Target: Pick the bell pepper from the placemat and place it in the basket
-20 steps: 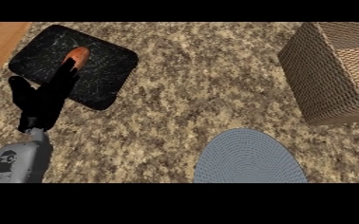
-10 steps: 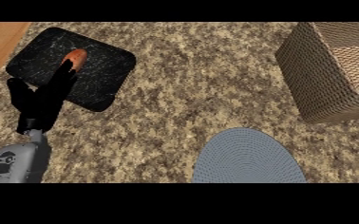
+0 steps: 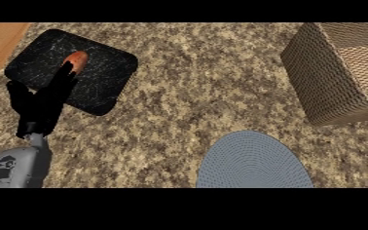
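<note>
Since half a second ago, the left hand (image 3: 45, 102) has hardly moved over the placemat (image 3: 101, 85), and its fingertips (image 3: 66, 70) still meet the lower edge of the bell pepper (image 3: 75, 58); little else has shifted. That pepper is seen as a small orange-red shape lying on the dark placemat, near its middle, and it is not yet lifted. The fingers are held straight and close together, pointing up toward the pepper, with the thumb spread out to the left; nothing is grasped.

At the view's left, the placemat is set close to the counter's (image 3: 187, 78) wooden edge strip (image 3: 13, 34), which shows at the upper left corner. A broad stretch of bare speckled counter is left open between the placemat and the woven basket (image 3: 327, 73), which stands well apart at the right edge. A round blue-grey mat (image 3: 251, 161) is seen at the lower edge, below and to the left of the basket. No right hand is shown.
</note>
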`<state>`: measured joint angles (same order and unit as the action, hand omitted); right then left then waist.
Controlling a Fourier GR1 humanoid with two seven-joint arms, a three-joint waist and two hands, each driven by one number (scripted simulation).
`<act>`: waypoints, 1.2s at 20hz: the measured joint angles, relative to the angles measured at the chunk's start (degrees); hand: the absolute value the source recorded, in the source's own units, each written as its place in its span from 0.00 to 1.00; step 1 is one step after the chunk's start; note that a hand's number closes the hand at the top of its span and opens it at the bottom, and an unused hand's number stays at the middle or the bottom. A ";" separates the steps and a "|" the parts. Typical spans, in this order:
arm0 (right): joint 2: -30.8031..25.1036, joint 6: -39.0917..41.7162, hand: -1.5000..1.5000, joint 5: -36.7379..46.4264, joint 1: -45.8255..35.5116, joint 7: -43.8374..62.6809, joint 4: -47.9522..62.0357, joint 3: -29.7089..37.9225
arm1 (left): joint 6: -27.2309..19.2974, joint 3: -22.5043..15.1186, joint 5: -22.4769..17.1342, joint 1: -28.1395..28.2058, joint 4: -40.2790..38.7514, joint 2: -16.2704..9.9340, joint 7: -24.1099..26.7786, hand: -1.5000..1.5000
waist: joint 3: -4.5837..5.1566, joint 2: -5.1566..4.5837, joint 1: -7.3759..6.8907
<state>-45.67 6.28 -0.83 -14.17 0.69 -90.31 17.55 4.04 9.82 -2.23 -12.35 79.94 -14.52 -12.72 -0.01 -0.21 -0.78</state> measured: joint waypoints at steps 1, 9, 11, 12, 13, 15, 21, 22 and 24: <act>0.72 -1.53 0.00 0.88 -0.90 0.57 1.79 0.08 | -0.43 -0.38 0.34 -0.07 -0.16 0.63 0.31 0.50 | 0.00 -0.02 -0.04; 2.85 -1.62 0.00 5.44 -9.40 -6.51 18.45 -1.04 | 0.57 0.58 -0.35 -0.71 -0.18 -0.13 -0.71 0.50 | -0.01 0.06 0.18; 3.31 -0.58 0.00 5.43 -10.53 -8.36 20.17 -0.91 | 0.87 0.91 -0.35 -0.87 -0.79 -0.42 -0.50 0.50 | -0.01 0.08 0.30; 3.35 0.02 0.00 5.19 -11.51 -8.70 21.11 -0.71 | 0.74 0.82 -0.30 -0.68 -0.09 -0.35 -1.10 0.50 | -0.01 0.10 0.30; 3.93 -0.15 0.00 5.12 -12.59 -9.25 22.26 -0.63 | 0.55 0.85 -0.30 -1.80 -0.44 -0.42 -1.95 0.50 | 0.00 0.10 0.32; 3.99 0.14 0.00 3.65 -13.87 -8.60 23.79 1.01 | 0.30 0.84 -0.22 -2.03 -0.71 -0.16 -2.07 0.50 | 0.01 0.12 0.42; 1.34 1.66 0.00 -4.78 -17.69 -4.98 32.44 10.59 | 0.80 0.99 -0.29 -0.67 -0.30 -0.26 -1.16 0.50 | -0.01 0.09 0.36; 0.00 2.90 0.00 -6.31 -17.99 -4.15 34.16 12.23 | 1.19 1.42 -0.57 -0.69 -0.60 -0.72 -1.00 0.50 | -0.02 0.08 0.45; -2.94 5.32 0.00 -8.71 -18.81 -3.69 38.70 15.22 | 1.54 1.45 -0.80 -0.24 -0.47 -0.63 -0.48 0.50 | -0.04 0.02 0.34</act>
<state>-48.61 11.60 -9.55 -32.98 -2.99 -51.62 32.77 5.59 11.27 -3.03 -12.59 79.46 -15.15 -13.20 -0.06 -0.19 -0.44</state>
